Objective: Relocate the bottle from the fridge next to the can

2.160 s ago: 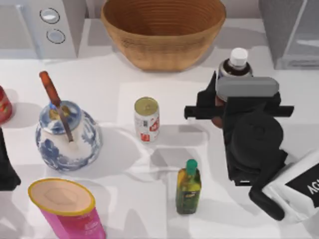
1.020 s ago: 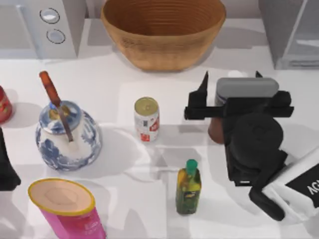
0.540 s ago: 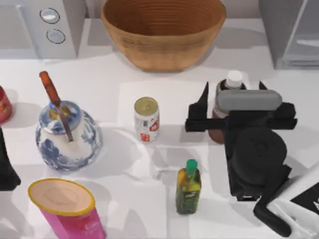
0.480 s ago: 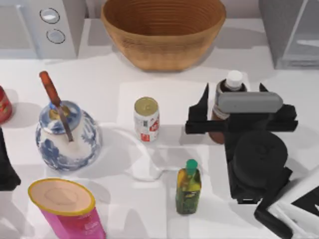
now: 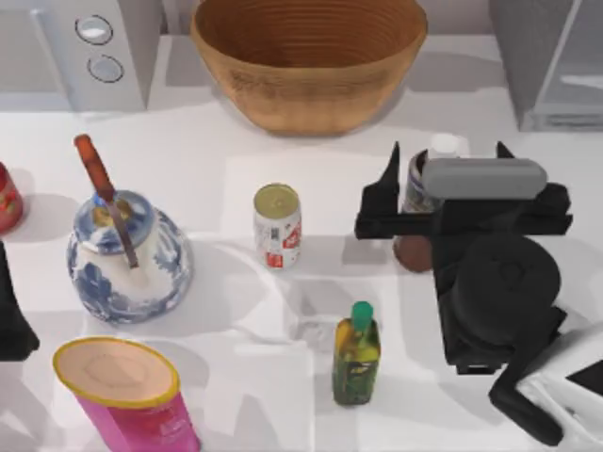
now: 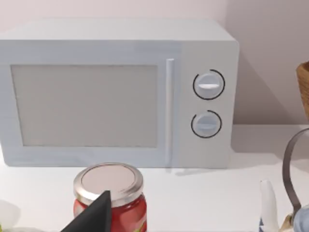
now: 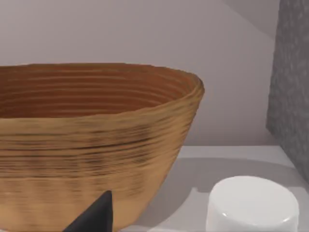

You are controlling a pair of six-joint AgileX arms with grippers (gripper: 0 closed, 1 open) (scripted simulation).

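While our left gripper (image 5: 11, 325) sits parked at the table's left edge, our right gripper (image 5: 443, 174), fingers spread, straddles the bottle (image 5: 415, 193), well right of the can (image 5: 278, 226).

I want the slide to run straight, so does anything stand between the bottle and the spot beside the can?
Nothing visible does. The table is bare between the white-capped, brown-bodied bottle and the small white red-marked can; the green-capped yellow-green bottle stands nearer the camera.

Bright, even light falls on the white counter (image 5: 236, 395), with soft grey shadows beside each thing. The can (image 5: 278, 226) and vase (image 5: 127, 254) cast shadows toward the right and lower part of the top view. The basket (image 5: 309, 58) shades the counter beneath its rim. No glare; edges look sharp in all views, without visible distortion.
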